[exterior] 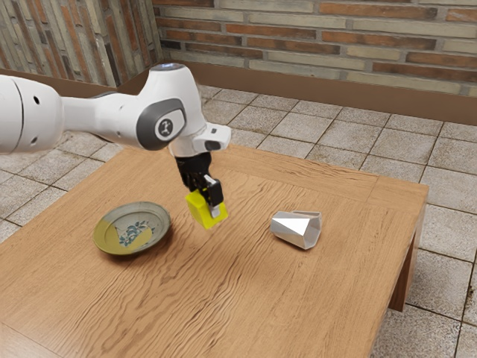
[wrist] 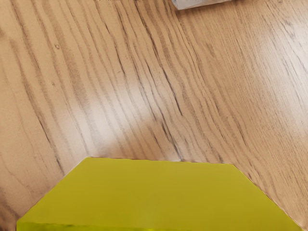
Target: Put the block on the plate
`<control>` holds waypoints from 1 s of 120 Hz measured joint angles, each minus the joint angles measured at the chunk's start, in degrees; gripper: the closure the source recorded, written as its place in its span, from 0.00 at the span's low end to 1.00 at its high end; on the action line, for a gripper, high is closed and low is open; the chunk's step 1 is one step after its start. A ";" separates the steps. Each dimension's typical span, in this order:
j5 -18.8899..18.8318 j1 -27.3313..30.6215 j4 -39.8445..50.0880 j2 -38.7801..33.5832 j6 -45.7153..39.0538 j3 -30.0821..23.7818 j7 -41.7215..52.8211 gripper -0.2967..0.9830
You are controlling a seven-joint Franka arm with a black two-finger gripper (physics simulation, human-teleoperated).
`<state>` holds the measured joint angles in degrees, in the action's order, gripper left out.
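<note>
Yellow block (exterior: 199, 213) tips slightly in the end effector (exterior: 208, 209), its lower end canted away from the plate (exterior: 107, 235); which axis is longer, I can't tell. Its faces are pinched between both fingers, raised above the wood-grained worktop (exterior: 246, 291), off to the plate's side. Well past it from the plate, a faceted silvery cup (exterior: 293, 229) lies sideways. Beyond the plate, pale floor tiles (exterior: 358, 134) meet brick walls (exterior: 320, 37)
</note>
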<state>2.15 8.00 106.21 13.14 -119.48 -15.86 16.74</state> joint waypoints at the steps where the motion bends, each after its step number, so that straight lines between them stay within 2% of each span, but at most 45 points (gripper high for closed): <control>1: 0.00 0.18 0.00 -0.16 0.10 0.00 -0.02 0.45; 58: -0.07 14.95 0.79 -5.47 4.69 -0.05 -1.24 0.45; 91: -0.26 19.13 3.77 -6.57 5.59 -0.20 -2.28 0.45; 120: -0.38 19.91 3.77 -2.34 4.31 -0.11 -3.14 0.45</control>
<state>1.76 27.91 109.97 10.80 -115.17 -15.97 13.61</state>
